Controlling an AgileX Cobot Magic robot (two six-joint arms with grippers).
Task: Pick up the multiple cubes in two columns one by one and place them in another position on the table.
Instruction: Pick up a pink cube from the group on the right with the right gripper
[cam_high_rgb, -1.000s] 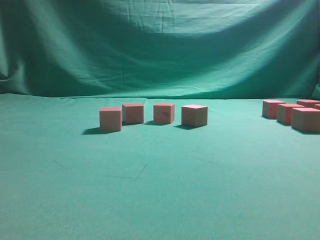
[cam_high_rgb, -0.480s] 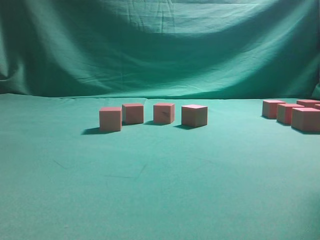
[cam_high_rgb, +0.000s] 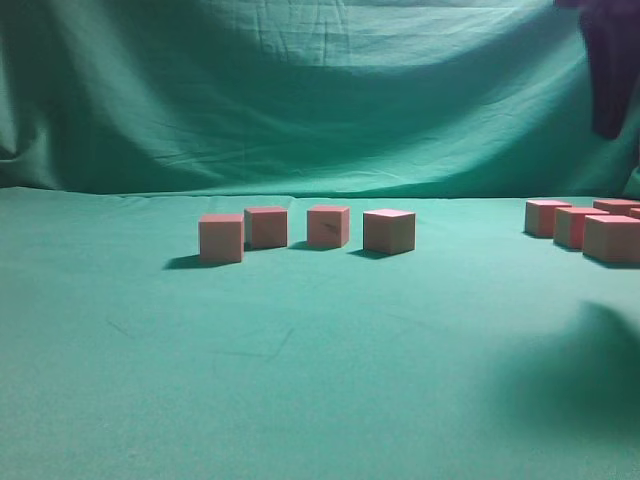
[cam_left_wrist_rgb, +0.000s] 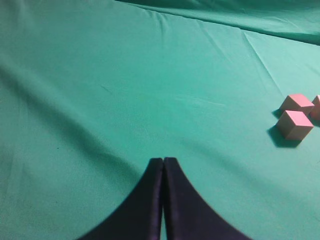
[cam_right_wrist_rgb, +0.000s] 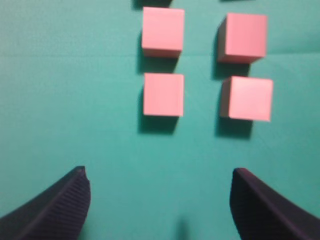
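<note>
Several pinkish-red cubes lie on the green table. In the exterior view a loose row stands mid-table, from the left cube to the right cube. Another cluster sits at the right edge. In the right wrist view cubes form two columns, with the nearest left cube and nearest right cube ahead of my right gripper. That gripper is open and empty, above bare cloth. My left gripper is shut on nothing, with three cubes off to its right.
A dark part of the right arm hangs at the top right of the exterior view, and its shadow falls on the cloth at lower right. A draped, wrinkled green backdrop closes the far side.
The right arm has come into the exterior view at the top right, and its shadow now lies on the cloth at lower right. No cube has moved.
</note>
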